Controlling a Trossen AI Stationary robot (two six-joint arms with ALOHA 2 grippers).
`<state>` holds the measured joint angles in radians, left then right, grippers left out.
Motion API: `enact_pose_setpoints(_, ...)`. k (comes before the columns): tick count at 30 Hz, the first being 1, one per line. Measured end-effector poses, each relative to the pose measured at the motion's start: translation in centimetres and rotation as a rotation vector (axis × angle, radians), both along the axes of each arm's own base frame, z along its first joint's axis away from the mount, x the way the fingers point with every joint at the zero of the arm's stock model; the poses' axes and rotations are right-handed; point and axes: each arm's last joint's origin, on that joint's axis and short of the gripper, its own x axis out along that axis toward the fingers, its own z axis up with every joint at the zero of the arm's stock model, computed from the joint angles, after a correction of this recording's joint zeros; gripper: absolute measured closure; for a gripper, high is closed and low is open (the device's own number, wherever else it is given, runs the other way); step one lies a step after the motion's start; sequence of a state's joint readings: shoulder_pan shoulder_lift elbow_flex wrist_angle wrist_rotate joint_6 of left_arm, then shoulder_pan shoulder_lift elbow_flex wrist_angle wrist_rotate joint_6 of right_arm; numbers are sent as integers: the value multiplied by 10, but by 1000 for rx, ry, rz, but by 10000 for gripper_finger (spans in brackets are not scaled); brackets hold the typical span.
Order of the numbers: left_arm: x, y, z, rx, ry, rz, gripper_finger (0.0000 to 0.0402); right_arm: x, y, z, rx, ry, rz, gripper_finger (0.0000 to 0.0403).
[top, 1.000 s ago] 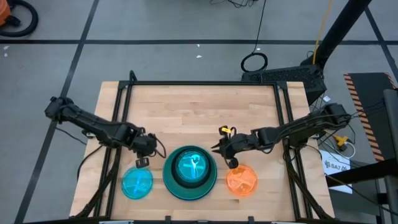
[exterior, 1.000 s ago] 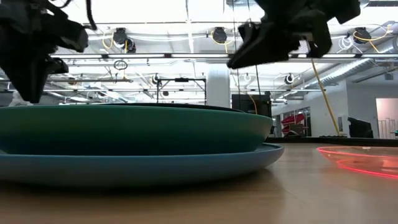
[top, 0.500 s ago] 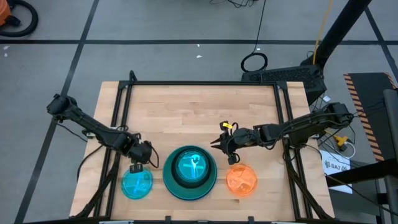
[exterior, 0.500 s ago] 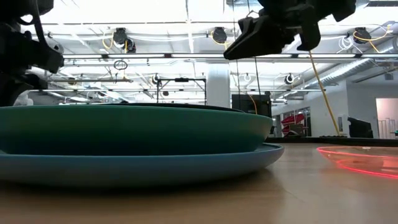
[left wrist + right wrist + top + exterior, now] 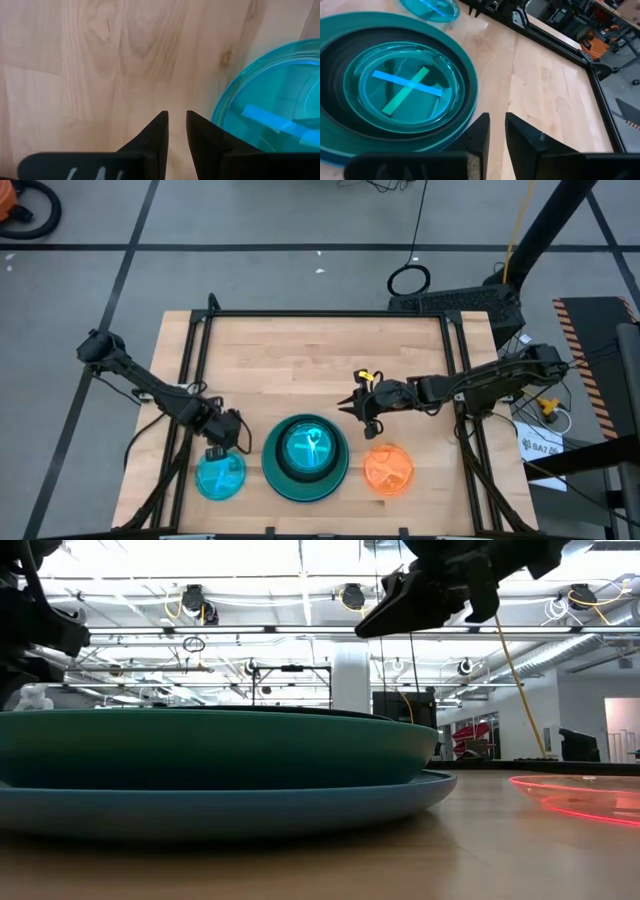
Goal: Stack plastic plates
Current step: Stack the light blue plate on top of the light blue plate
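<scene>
A stack of plates (image 5: 305, 457) rests on the table near its near edge: a large blue plate, a teal one, a black one, and small translucent cyan plates on top (image 5: 402, 87). In the low view the teal plate (image 5: 200, 745) sits in the blue one (image 5: 230, 805). A small cyan plate (image 5: 220, 476) lies flat left of the stack and a small orange plate (image 5: 388, 468) right of it. My left gripper (image 5: 222, 450), slightly open, hovers at the cyan plate's far rim (image 5: 225, 100). My right gripper (image 5: 358, 408), shut, hangs above the table beyond the orange plate.
Bare wood fills the far half of the table (image 5: 320, 350). A black frame (image 5: 330, 313) runs along the far edge and down both sides. The right gripper (image 5: 400, 605) is high above the stack in the low view.
My left gripper has moved toward the near edge and down, ending at the cyan plate's far rim. My right gripper has risen and drawn back toward the far edge, away from the orange plate. No plate has moved.
</scene>
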<state>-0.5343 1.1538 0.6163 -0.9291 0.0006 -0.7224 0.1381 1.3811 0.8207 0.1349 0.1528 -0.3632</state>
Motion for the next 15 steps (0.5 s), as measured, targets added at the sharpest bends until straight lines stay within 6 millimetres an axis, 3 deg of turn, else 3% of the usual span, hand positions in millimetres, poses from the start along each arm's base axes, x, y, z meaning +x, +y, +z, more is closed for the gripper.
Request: enact_pose_setpoints(15,-3,-17,1,-98,-16,47,327,0,0,0,1,4,-2,349)
